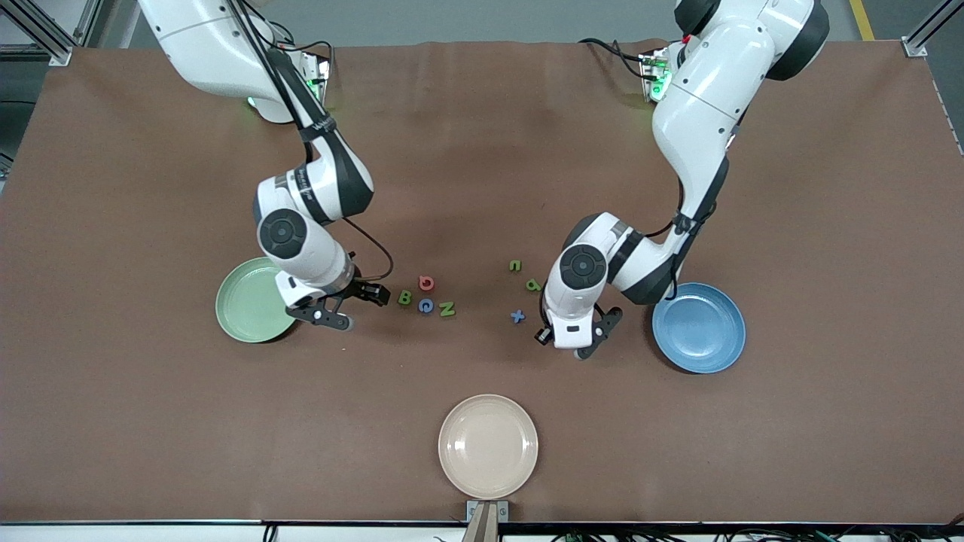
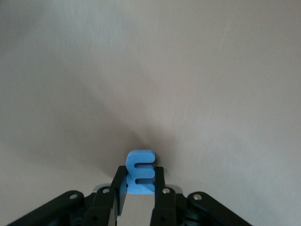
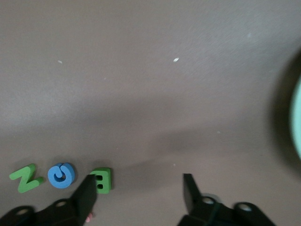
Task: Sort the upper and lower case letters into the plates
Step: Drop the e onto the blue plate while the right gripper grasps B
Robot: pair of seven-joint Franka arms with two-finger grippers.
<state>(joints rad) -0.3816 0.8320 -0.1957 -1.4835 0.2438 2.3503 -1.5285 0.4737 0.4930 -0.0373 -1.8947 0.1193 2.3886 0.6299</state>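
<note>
The pale green plate (image 1: 252,299) lies toward the right arm's end and the blue plate (image 1: 699,327) toward the left arm's end. Both look empty. My right gripper (image 1: 366,307) is open and low beside the green plate, next to a green B (image 1: 404,298). In the right wrist view (image 3: 139,193) the B (image 3: 101,180) lies just inside one finger. A red G (image 1: 426,282), a blue G (image 1: 426,306) and a green N (image 1: 447,309) lie by the B. My left gripper (image 2: 140,186) is shut on a blue m (image 2: 140,172), low over the mat between a blue x (image 1: 517,317) and the blue plate. The m is hidden in the front view.
A green n (image 1: 515,265) and a green a (image 1: 533,284) lie on the brown mat near the left arm's wrist (image 1: 584,267). A cream-beige plate (image 1: 488,446) sits at the table edge nearest the front camera.
</note>
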